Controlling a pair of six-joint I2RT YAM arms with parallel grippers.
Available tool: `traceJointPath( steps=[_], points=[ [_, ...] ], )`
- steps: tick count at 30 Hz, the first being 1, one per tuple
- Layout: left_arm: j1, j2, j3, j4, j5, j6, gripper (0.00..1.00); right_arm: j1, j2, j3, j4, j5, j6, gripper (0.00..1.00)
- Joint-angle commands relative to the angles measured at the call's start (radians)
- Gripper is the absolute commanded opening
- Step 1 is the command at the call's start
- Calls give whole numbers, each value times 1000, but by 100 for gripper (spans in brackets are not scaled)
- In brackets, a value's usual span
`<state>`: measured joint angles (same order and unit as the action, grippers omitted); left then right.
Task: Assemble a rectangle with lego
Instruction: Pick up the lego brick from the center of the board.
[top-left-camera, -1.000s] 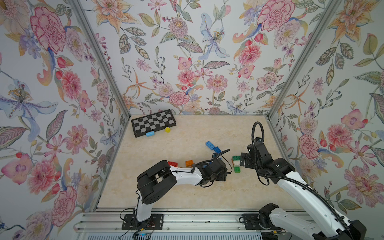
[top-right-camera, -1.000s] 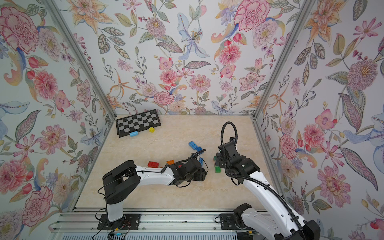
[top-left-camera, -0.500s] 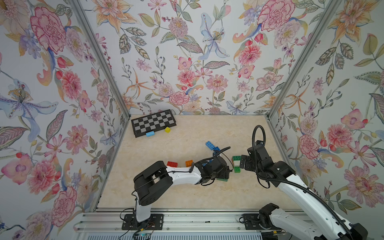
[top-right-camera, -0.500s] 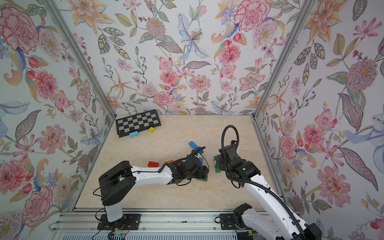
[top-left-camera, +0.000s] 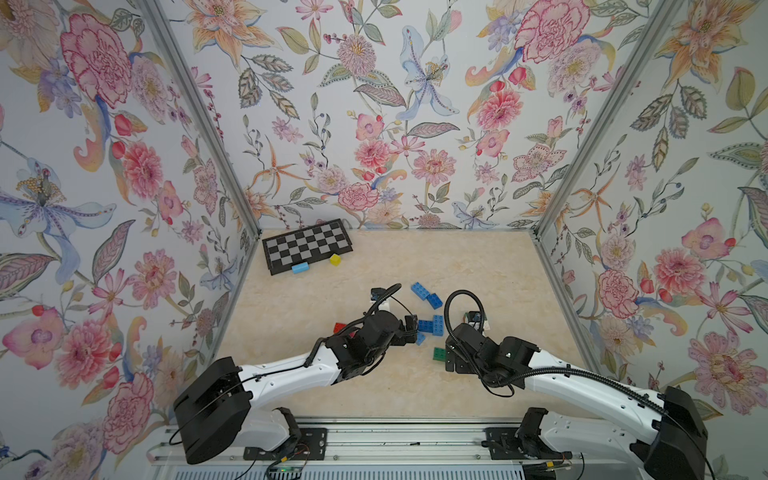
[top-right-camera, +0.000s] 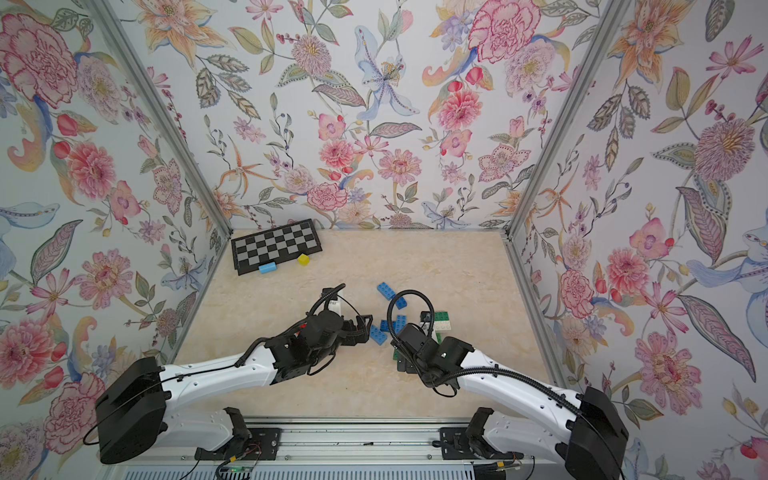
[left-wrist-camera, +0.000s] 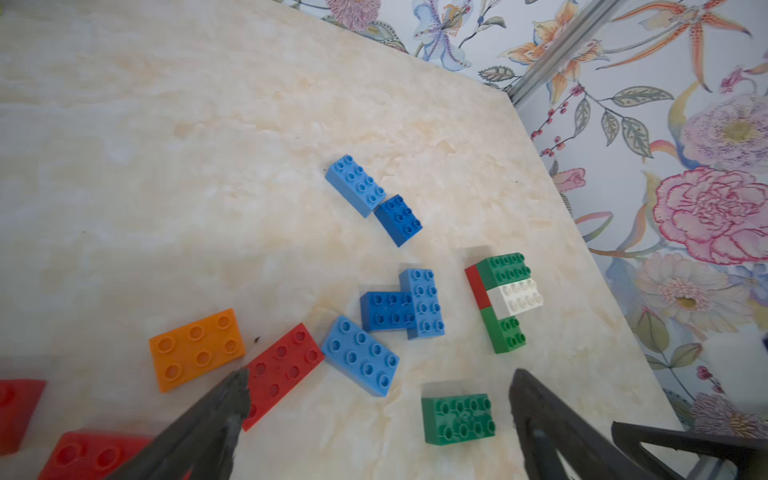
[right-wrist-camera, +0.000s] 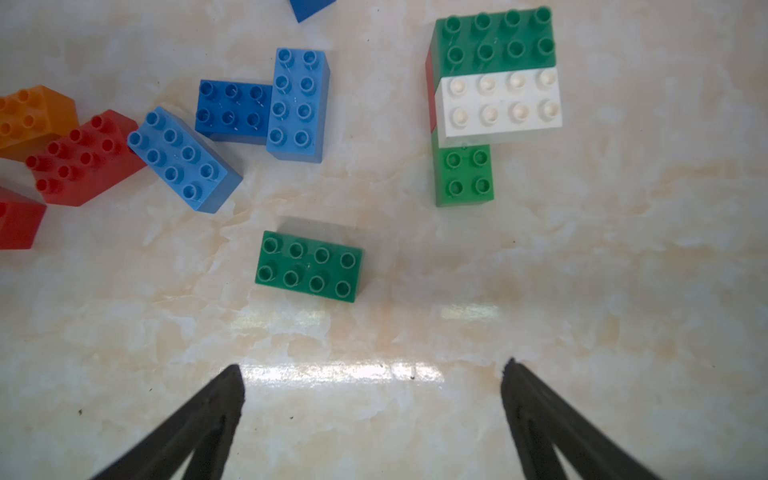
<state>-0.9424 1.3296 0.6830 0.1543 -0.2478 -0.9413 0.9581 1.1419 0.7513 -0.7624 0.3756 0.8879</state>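
A loose green lego brick (left-wrist-camera: 459, 419) lies flat on the table, also in the right wrist view (right-wrist-camera: 309, 266) and in a top view (top-left-camera: 439, 354). A joined block of green, white and red bricks (right-wrist-camera: 498, 99) stands beyond it (left-wrist-camera: 505, 291). Several blue bricks (left-wrist-camera: 401, 307) lie in the middle, with a red brick (left-wrist-camera: 282, 374) and an orange brick (left-wrist-camera: 197, 349) beside them. My left gripper (left-wrist-camera: 379, 380) is open and empty above the light blue brick and the loose green one. My right gripper (right-wrist-camera: 372, 369) is open over bare table, short of the green brick.
A checkerboard (top-left-camera: 307, 246) lies at the back left with a small blue block (top-left-camera: 300, 268) and a yellow cube (top-left-camera: 335, 259) by it. Floral walls close in three sides. More red bricks (left-wrist-camera: 16, 407) sit beside the left arm.
My left gripper has opened wide, left the green brick on the table and drawn back left. The right arm has moved nearer and a little leftward, still open.
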Motion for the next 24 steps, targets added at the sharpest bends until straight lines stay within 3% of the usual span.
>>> traceJointPath(
  steps=[1,12,24],
  points=[
    [53,-64,-74,71,-23,34,99,5,68,-4,59,-28,44,100],
    [99,-38,-99,115,-2,80,99,-91,266,21,225,-186,-71,100],
    [120,31,-99,160,45,76,99,-118,364,66,235,-166,-66,93]
  ],
)
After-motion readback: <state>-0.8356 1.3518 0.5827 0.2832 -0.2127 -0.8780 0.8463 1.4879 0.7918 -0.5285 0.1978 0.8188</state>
